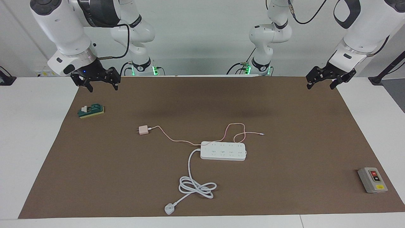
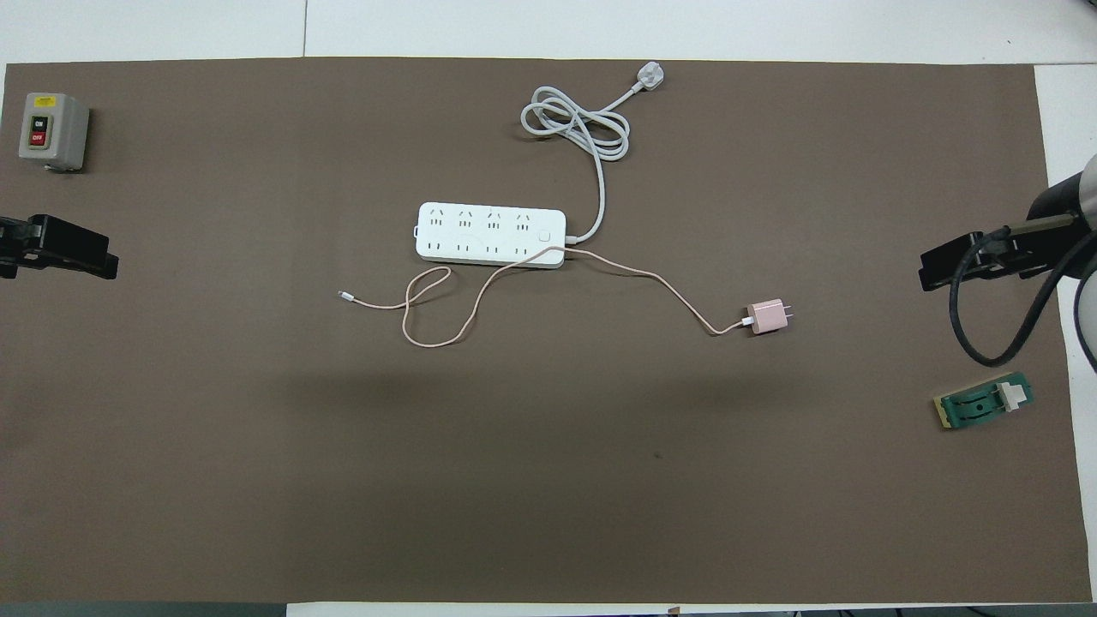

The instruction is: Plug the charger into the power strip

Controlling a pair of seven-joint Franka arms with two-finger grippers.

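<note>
The pale-pink charger [image 1: 144,130] [image 2: 767,317] lies on its side on the brown mat, toward the right arm's end and a little nearer to the robots than the power strip. Its thin pink cable [image 1: 177,141] runs along the strip's robot-side edge and ends in a loose loop. The white power strip [image 1: 223,151] [image 2: 491,234] lies flat mid-table, sockets up. My right gripper [image 1: 104,88] [image 2: 943,266] hangs open and empty over the mat's edge at its own end. My left gripper [image 1: 320,86] [image 2: 86,253] hangs open and empty over the mat's edge at the left arm's end.
The strip's thick white cord coils [image 1: 197,186] farther from the robots and ends in a white three-pin plug [image 1: 169,209]. A green switch block [image 1: 91,111] lies below the right gripper. A grey button box [image 1: 372,180] sits at the left arm's end.
</note>
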